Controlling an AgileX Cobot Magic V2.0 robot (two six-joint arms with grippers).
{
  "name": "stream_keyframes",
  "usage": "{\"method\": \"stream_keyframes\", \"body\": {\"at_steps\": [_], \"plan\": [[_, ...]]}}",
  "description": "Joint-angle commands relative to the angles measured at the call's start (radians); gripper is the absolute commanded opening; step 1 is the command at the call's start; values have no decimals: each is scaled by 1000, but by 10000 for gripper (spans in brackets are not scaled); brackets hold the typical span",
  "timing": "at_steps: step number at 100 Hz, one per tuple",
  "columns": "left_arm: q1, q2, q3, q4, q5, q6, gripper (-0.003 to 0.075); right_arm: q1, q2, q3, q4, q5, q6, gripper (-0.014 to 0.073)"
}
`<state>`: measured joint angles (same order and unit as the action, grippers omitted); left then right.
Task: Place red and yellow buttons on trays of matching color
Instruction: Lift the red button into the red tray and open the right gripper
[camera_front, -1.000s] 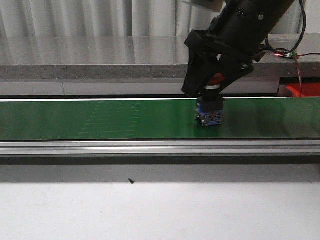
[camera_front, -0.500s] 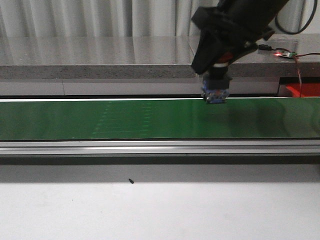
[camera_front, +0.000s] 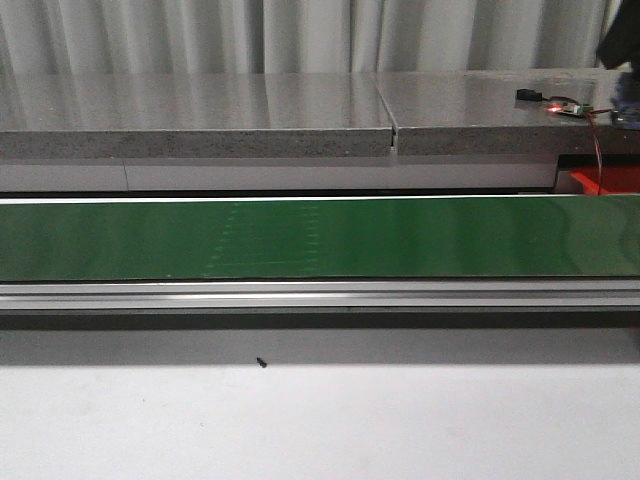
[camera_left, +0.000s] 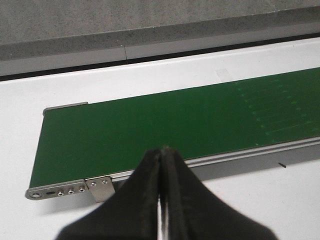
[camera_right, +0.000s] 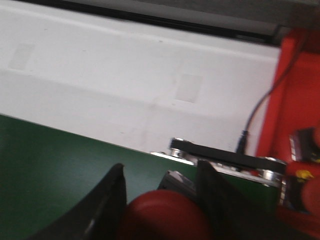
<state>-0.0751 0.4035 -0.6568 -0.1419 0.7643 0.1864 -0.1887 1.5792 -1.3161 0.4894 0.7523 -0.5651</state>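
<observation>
The right gripper has its two dark fingers squeezed around a red button, holding it up over the end of the green belt. The red tray is just past that end, and it already has other buttons in it. The left gripper is pressed shut with nothing in it, above the belt's other end.
</observation>
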Motion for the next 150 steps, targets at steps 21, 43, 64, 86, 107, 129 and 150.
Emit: {"method": "stream_keyframes", "body": {"at_steps": [21, 43, 64, 86, 107, 129, 150], "plan": [[-7, 9, -26, -11, -71, -4, -19, -235, -52, 13, 32, -118, 68, 89], [-7, 9, -26, -11, -71, -4, -19, -356, -47, 23, 32, -165, 119, 89], [-7, 9, -26, -11, -71, -4, -19, -385, -13, 23, 38, -246, 153, 89], [-7, 9, -26, -11, -71, -4, -19, -382, 47, 23, 94, -291, 153, 89], [-7, 9, -26, -11, -71, -4, -19, -378, 110, 23, 154, -322, 153, 89], [-7, 9, -26, -11, -71, -4, -19, -349, 184, 20, 169, -348, 153, 89], [-7, 9, -26, -11, -71, -4, -19, -327, 249, 20, 181, -403, 153, 89]]}}
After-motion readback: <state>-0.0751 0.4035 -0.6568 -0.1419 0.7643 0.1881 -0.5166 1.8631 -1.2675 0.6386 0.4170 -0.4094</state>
